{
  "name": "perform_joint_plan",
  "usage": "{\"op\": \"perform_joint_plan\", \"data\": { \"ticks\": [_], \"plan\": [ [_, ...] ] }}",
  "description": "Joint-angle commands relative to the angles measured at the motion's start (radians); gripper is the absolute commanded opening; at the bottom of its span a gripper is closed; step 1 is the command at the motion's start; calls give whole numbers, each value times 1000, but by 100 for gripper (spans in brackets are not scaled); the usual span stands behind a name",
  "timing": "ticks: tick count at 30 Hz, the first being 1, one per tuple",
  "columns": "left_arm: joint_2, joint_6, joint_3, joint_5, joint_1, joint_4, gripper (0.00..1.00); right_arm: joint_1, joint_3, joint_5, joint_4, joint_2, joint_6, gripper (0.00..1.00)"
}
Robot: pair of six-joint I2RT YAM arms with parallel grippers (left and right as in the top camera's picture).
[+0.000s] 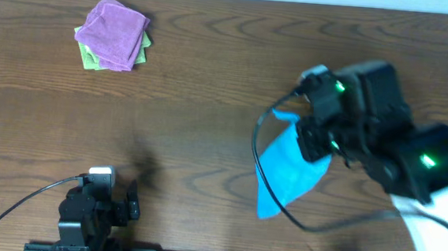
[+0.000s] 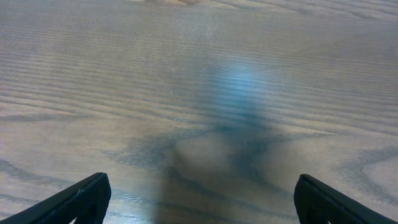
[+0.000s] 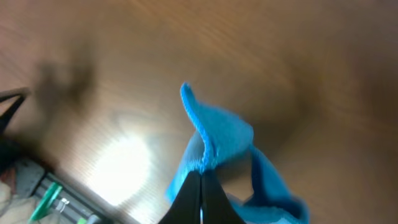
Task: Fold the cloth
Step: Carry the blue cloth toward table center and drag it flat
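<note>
so the right gripper (image 3: 202,186) is pinched shut on a fuzzy edge of the cloth (image 1: 286,171), which droops in a floppy blue triangle over the wood-grain table (image 1: 210,101), right side. left gripper (image 2: 199,202) is spread wide, holding nothing. purple cloth (image 1: 116,31) sits crumpled on a green cloth (image 1: 89,59), far left.

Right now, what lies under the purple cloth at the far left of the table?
A light green cloth peeks out under the purple cloth at its left and right edges. Most of it is covered, so anything else beneath cannot be seen.
</note>
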Motion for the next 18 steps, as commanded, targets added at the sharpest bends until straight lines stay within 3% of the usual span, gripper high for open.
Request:
{"op": "perform_joint_plan", "data": {
  "ticks": [1, 4, 5, 6, 8, 9, 14, 16, 18],
  "plan": [
    [-6, 4, -14, -14, -4, -55, 95, -14, -59, 349, 126, 116, 16, 1],
    [-6, 4, -14, -14, -4, -55, 96, -81, -60, 685, 294, 226, 74, 1],
    [-6, 4, -14, -14, -4, -55, 95, -104, -60, 746, 350, 255, 72, 9],
    [-6, 4, -14, -14, -4, -55, 95, -127, -59, 803, 401, 284, 73, 39],
    [-6, 4, -14, -14, -4, -55, 95, -148, -53, 855, 418, 321, 74, 75],
    [-6, 4, -14, -14, -4, -55, 95, -154, -53, 869, 404, 328, 79, 99],
    [-6, 4, -14, -14, -4, -55, 95, -150, -53, 771, 292, 306, 158, 99],
    [-6, 4, -14, -14, -4, -55, 95, -146, -53, 601, 249, 292, 148, 99],
    [-6, 4, -14, -14, -4, -55, 95, -148, -53, 296, 210, 287, 64, 99]
  ]
}}
